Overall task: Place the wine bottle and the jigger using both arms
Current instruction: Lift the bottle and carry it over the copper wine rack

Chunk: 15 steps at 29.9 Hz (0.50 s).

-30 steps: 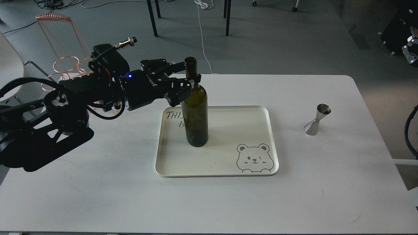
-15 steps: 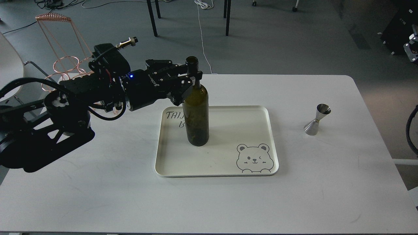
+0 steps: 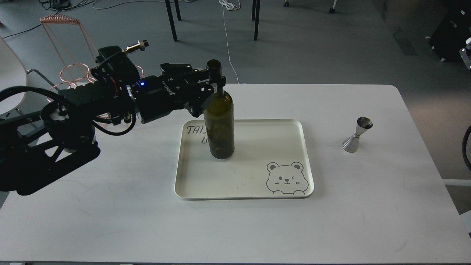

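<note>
The dark olive-green wine bottle [image 3: 219,121] stands upright over the left part of the white tray [image 3: 257,154]; I cannot tell whether its base touches the tray. My left gripper [image 3: 215,85] reaches in from the left and is shut on the bottle's narrow neck just below the mouth. The shiny steel jigger [image 3: 357,135] stands alone on the white table [image 3: 368,206] at the right, well clear of the tray. Of my right arm only a black cable [image 3: 466,147] shows at the right edge; its gripper is out of view.
The tray has a bear drawing [image 3: 286,178] at its front right corner and lettering behind the bottle. A copper wire rack [image 3: 70,70] stands on the table at the back left. Chair and table legs [image 3: 171,20] stand on the floor beyond.
My left gripper closed on the bottle neck. The bottle then rose a little and shifted slightly left and back with the arm. The jigger has not moved.
</note>
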Each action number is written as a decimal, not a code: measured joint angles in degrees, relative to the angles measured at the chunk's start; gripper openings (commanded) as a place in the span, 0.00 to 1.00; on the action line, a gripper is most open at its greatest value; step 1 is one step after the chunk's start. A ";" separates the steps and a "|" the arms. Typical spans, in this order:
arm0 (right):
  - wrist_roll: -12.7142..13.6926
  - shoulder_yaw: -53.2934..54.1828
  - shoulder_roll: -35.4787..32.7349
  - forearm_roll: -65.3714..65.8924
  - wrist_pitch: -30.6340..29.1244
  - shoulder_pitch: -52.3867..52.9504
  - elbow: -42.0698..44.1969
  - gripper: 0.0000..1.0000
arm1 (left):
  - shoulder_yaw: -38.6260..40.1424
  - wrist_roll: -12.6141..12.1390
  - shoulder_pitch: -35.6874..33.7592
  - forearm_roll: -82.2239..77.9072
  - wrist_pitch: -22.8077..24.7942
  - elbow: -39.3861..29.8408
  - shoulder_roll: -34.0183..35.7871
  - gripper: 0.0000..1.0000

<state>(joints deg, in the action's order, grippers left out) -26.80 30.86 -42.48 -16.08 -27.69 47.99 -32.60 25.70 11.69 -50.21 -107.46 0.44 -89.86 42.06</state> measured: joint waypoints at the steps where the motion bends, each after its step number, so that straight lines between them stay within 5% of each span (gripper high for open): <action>1: 0.00 0.00 0.00 0.00 0.00 0.00 0.00 0.99 | 0.64 0.18 -0.01 0.10 -0.05 -0.26 0.55 0.18; 15: 0.00 -0.07 0.11 0.14 0.16 0.39 -0.02 0.99 | 6.60 5.65 -2.07 7.54 0.25 0.64 15.67 0.17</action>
<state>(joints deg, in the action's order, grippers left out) -26.80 30.79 -42.37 -15.95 -27.53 48.38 -32.62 32.30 17.34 -52.28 -99.92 0.69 -89.22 57.72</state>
